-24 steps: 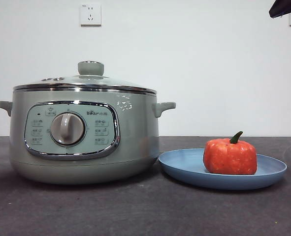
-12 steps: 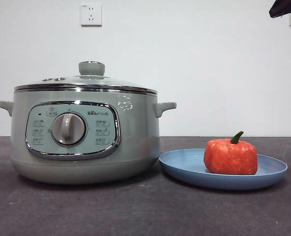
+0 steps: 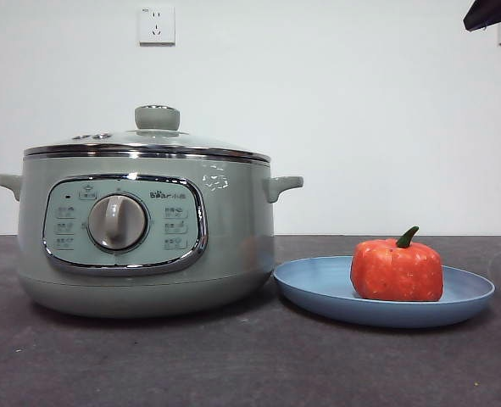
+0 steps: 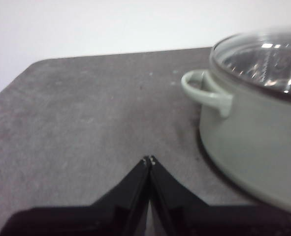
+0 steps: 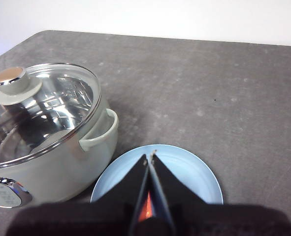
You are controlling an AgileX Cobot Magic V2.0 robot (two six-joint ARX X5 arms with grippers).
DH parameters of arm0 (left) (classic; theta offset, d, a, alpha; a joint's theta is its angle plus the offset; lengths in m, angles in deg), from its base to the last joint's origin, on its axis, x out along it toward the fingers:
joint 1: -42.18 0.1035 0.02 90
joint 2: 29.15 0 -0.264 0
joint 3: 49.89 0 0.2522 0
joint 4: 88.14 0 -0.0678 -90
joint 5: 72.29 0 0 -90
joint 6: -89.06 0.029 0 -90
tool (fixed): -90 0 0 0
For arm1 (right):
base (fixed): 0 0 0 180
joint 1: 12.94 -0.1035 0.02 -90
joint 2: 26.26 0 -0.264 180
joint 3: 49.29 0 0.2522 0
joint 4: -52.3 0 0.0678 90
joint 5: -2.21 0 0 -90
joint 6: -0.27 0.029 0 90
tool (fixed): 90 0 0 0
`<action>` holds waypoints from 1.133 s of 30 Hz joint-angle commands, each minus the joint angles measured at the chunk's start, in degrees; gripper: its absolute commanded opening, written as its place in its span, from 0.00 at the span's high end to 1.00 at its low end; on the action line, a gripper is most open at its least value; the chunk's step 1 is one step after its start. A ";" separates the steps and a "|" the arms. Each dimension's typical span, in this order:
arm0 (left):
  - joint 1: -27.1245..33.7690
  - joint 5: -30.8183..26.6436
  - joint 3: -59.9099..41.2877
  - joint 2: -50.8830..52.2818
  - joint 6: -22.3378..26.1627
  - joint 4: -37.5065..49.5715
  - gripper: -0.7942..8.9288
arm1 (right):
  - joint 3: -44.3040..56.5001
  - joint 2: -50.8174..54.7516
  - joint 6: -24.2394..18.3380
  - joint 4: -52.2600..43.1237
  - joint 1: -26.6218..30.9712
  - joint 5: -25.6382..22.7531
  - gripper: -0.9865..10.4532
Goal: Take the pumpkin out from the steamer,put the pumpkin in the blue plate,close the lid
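The orange-red pumpkin (image 3: 397, 270) with its green stem sits on the blue plate (image 3: 318, 284), to the right of the sage-green steamer (image 3: 225, 237). The glass lid (image 3: 148, 140) with its green knob rests closed on the steamer. In the right wrist view my right gripper (image 5: 149, 156) is shut and empty, held high above the plate (image 5: 199, 177), with a sliver of pumpkin (image 5: 146, 210) showing between its jaws. The steamer (image 5: 61, 167) and lid (image 5: 47, 113) lie beside it. My left gripper (image 4: 148, 159) is shut and empty above bare table, off to one side of the steamer (image 4: 253, 147).
A dark grey table (image 3: 233, 365) carries everything, with a white wall and two sockets (image 3: 156, 25) behind. A black arm tip (image 3: 492, 13) shows at the top right corner of the front view.
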 commanded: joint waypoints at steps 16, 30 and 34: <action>1.79 -0.15 -3.08 0.07 -0.66 2.36 0.92 | 0.42 0.04 0.57 -0.31 -0.04 -0.17 0.93; 1.79 -0.15 -3.06 0.04 -0.66 2.36 0.92 | 0.42 0.04 0.57 -0.31 -0.07 -0.17 0.93; 1.79 -0.15 -3.08 0.07 -0.66 2.36 0.92 | 0.39 0.42 -0.37 1.09 -0.07 -0.15 0.93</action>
